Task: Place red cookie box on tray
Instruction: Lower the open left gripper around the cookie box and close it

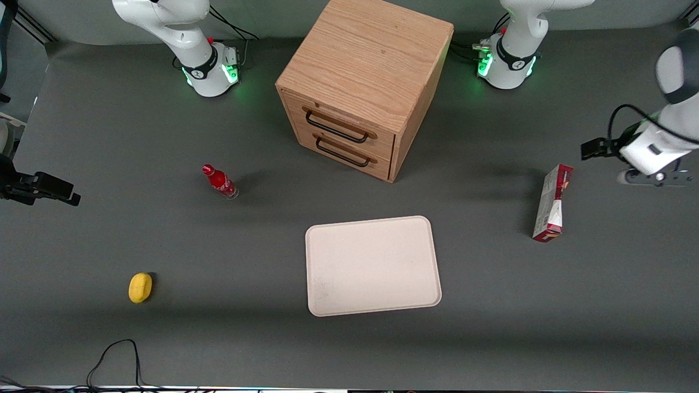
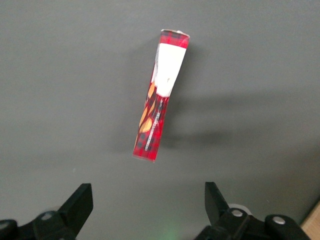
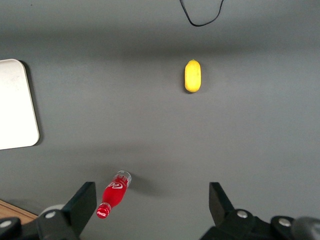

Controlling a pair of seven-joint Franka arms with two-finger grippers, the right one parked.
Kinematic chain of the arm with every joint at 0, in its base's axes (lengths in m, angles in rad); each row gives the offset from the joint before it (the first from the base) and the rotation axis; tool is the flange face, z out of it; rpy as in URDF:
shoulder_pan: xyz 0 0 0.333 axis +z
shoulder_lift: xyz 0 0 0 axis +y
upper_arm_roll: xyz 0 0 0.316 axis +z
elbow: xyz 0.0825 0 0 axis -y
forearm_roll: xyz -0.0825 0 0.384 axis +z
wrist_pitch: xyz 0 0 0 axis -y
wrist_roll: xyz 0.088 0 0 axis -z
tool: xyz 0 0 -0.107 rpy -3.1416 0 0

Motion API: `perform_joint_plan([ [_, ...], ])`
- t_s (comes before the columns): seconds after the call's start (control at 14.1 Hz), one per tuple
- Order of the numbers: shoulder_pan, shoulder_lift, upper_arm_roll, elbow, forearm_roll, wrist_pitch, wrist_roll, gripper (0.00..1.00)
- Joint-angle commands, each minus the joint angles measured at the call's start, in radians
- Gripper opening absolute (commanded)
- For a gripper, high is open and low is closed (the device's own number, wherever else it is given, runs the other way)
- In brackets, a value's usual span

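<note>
One box (image 1: pixel 552 203), tray (image 1: pixel 373 266), bottle (image 1: pixel 219 182), lemon (image 1: pixel 140 287), cabinet (image 1: pixel 365 82).

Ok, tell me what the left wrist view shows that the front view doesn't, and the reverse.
Only the left wrist view shows the gripper's two fingers spread open, with the red cookie box apart from them. Of the two, only the front view shows the tray, the wooden cabinet's drawers, the small red bottle and the yellow object. Both show the red cookie box on the grey table, untouched.

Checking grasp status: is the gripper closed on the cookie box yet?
No, the gripper hangs open above the table, clear of the red cookie box, which stands apart on the mat.
</note>
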Motion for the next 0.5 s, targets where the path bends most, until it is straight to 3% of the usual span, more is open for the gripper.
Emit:
perform_joint_plan([
  [0.0,-0.008,0.012,0.008,-0.137,0.001,0.202,0.105,0.99],
  [0.43,-0.003,0.225,0.008,-0.157,0.001,0.5,0.214,0.99],
])
